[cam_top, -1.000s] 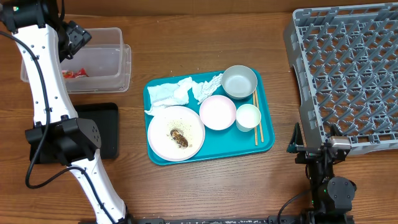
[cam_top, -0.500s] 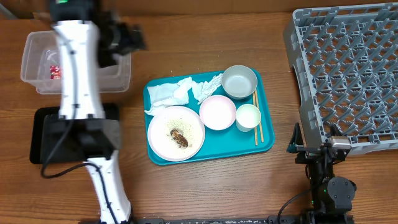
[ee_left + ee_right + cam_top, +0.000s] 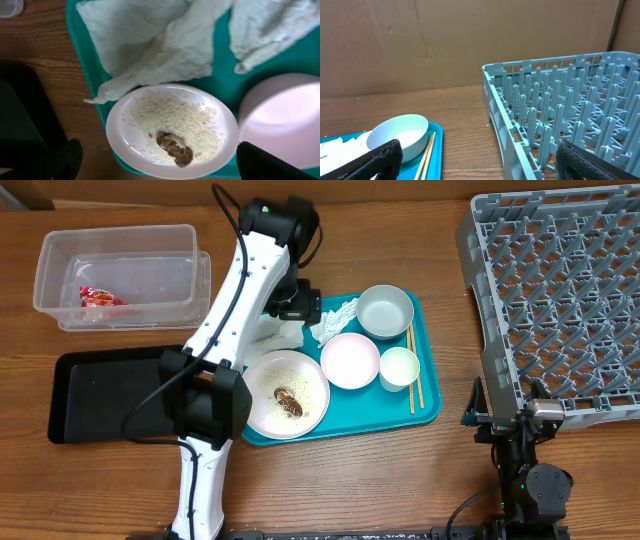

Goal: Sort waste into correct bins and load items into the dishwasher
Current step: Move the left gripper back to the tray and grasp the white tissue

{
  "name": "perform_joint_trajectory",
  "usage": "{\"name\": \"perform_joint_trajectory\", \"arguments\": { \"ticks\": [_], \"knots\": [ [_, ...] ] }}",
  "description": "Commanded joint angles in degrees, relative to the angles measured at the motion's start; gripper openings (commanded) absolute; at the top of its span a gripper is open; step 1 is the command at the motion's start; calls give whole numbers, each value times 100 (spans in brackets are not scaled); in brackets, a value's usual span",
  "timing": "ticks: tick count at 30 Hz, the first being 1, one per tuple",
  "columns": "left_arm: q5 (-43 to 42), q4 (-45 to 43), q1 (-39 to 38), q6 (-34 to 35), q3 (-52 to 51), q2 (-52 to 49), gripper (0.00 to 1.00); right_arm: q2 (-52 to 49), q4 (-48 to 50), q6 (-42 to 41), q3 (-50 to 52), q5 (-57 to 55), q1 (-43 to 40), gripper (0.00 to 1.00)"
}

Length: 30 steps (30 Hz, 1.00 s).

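Surface: brown wood-grain table [image 3: 400, 480]; brown board wall [image 3: 395, 45] behind.
Wrapper [image 3: 100, 297]: in the tub [image 3: 120, 240] at 10 o'clock; print too small for you to read.
Your left gripper [image 3: 298, 303]: spread wide, empty, over the napkins [image 3: 150, 45].
Your right gripper [image 3: 485, 165]: spread wide, empty, 4 o'clock by the rack [image 3: 560, 290].

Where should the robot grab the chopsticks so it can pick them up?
Probably at the end of the chopsticks nearest the robot, coming straight down from above and pinching across the pair. They lie flat, side by side, along the right edge of the teal tray, and the small cup and a grey-green bowl crowd the rest of their length.
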<state>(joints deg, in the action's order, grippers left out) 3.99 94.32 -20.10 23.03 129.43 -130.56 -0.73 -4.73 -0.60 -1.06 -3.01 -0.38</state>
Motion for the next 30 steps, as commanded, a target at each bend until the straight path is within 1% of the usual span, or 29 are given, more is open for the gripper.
{"name": "perform_joint_trajectory", "arguments": {
  "ticks": [1,7,13,18,19,20,21,23,24,30],
  "knots": [
    [129,-319,234,227,-417,122,100,57,28,15,61,-35,-11,100],
    [-354,-1117,264,-168,-970,122,100,57,28,15,61,-35,-11,100],
    [-358,-1582,179,-225,-1829,122,100,57,28,15,61,-35,-11,100],
    [-81,-1921,254,-225,-2363,122,99,57,28,15,61,-35,-11,100],
    [-79,-1965,291,-225,-2398,122,98,57,28,15,61,-35,-11,100],
    [-83,-1974,328,-225,-2400,122,95,57,28,15,61,-35,-11,100],
    [-83,-1993,361,-223,-2400,122,88,57,28,15,61,-35,-11,100],
    [-85,-2059,417,-223,-2400,122,71,57,28,15,61,-35,-11,100],
    [-85,-2094,435,-223,-2400,122,68,57,28,15,61,-35,-11,100],
    [-85,-2247,448,-225,-2393,122,69,57,28,15,61,-35,-11,100]
  ]
}}
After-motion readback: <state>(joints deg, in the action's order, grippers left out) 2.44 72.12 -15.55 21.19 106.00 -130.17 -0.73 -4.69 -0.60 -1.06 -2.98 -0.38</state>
